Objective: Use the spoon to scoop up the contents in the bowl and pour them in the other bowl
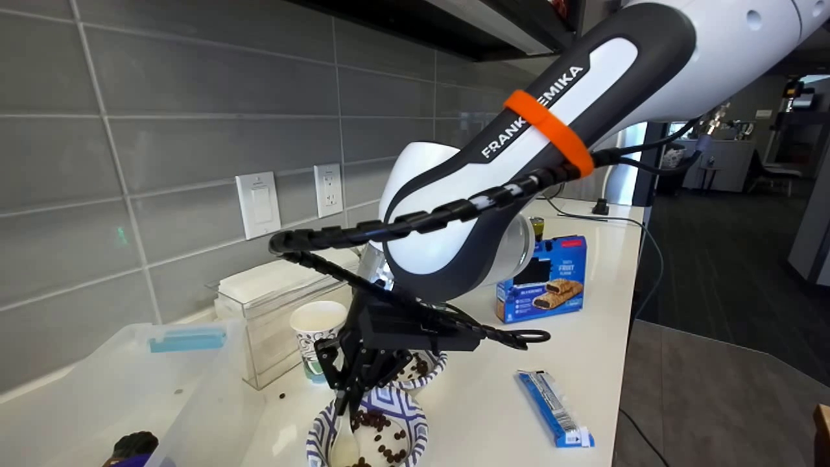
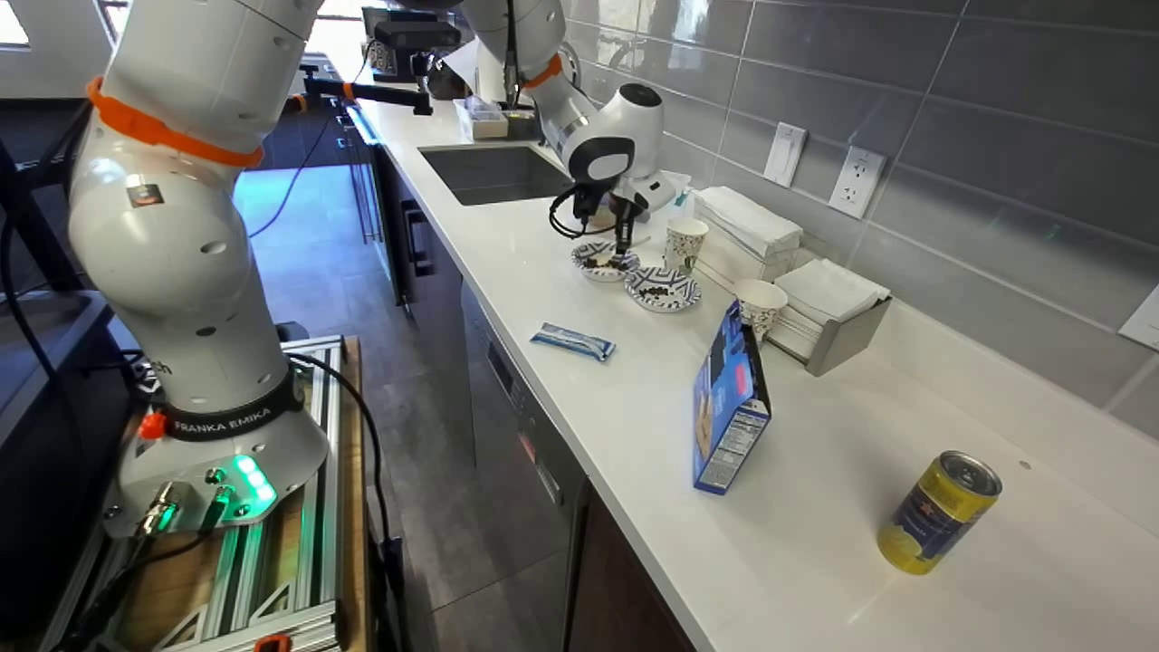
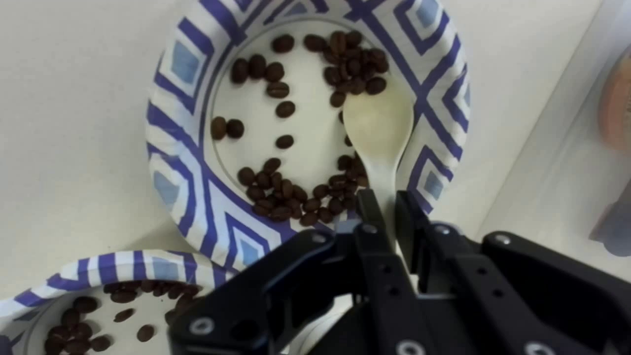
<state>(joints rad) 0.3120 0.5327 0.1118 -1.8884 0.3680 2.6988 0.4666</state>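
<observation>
Spoon (image 3: 377, 121), just one, is pinched in the gripper (image 3: 388, 207), head among coffee beans (image 3: 354, 67) in one of two paper bowls (image 3: 185, 61); two paper cups (image 2: 685, 243) share the white countertop (image 2: 833, 435) beside grey wall tiles (image 2: 1041, 136).

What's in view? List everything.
Round patterned paper bowls: 2, blue and white, on white counter
Coffee beans: many, brown, both bowls
Slim spoon: 1, cream, in one bowl
Oblong packet: 1, mostly blue, near counter edge
Cardboard carton: 1, blue, on counter
Napkin piles: 2, white, by grey tiled wall
Patterned paper cups: 2, white, beside napkins
Metal can: 1, yellow, on counter
Plastic bin: 1, clear, beside bowls
Rectangular sink: 1, grey, in counter
Items: several, unclear, beyond sink
Wall plates: 3, white, on wall
Jointed arm: 1, black and white, over counter
Jaws: pair, black, shut on spoon
</observation>
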